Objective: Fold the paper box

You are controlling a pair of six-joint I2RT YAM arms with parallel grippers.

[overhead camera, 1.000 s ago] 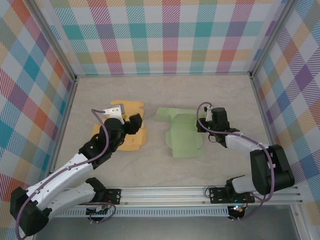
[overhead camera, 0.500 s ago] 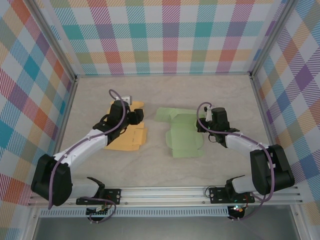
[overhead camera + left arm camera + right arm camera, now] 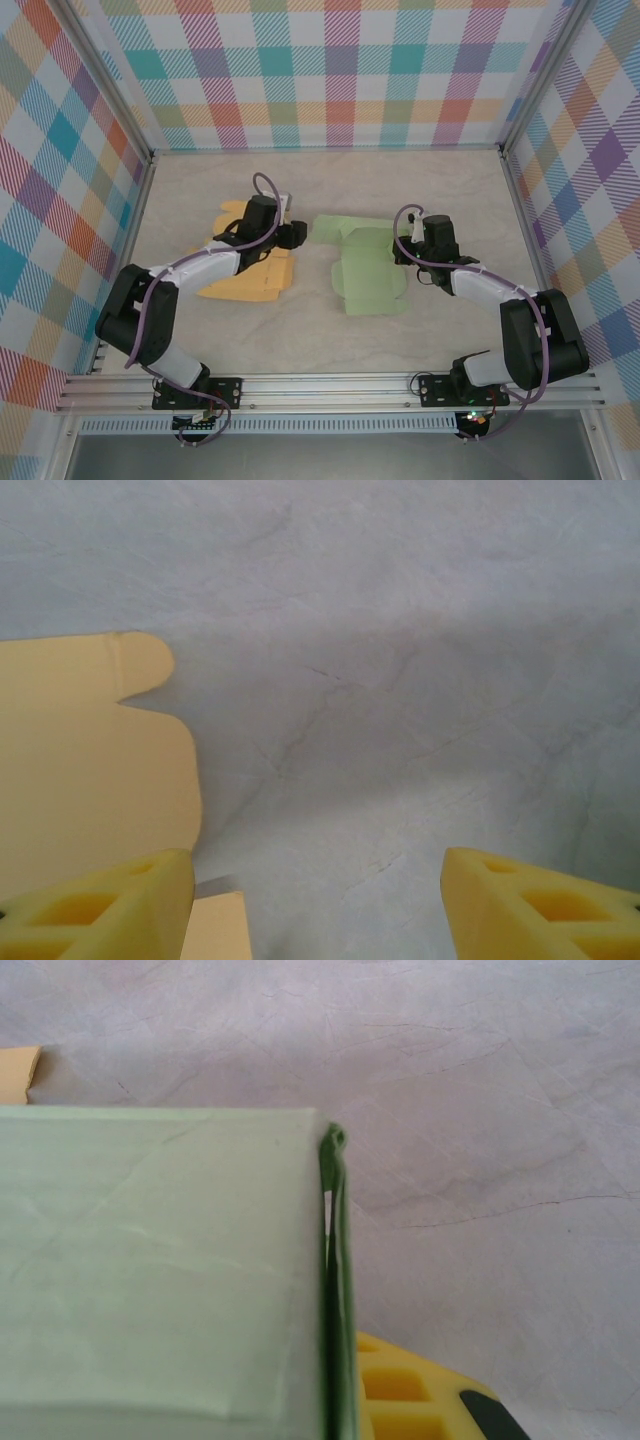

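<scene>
lying flat mid-surface (image 3: 330,330), the green paper box (image 3: 368,275) is unfolded, with an orange paper box (image 3: 262,282) at its 9 o'clock. right jaws pressed together, pinching the green paper box's 3 o'clock edge. left jaws spread, gripping nothing, over the orange paper box's 2 o'clock corner.

The worktop (image 3: 330,335) is a pale beige-grey sheet with faint creases and vein-like lines, plain in both wrist views. 3 walls of pastel plaid enclose it: the back wall (image 3: 340,80), left wall (image 3: 55,210) and right wall (image 3: 590,190). Grey metal posts (image 3: 104,78) run along the corners. 1 slotted aluminium rail (image 3: 330,392) crosses the near edge.
</scene>
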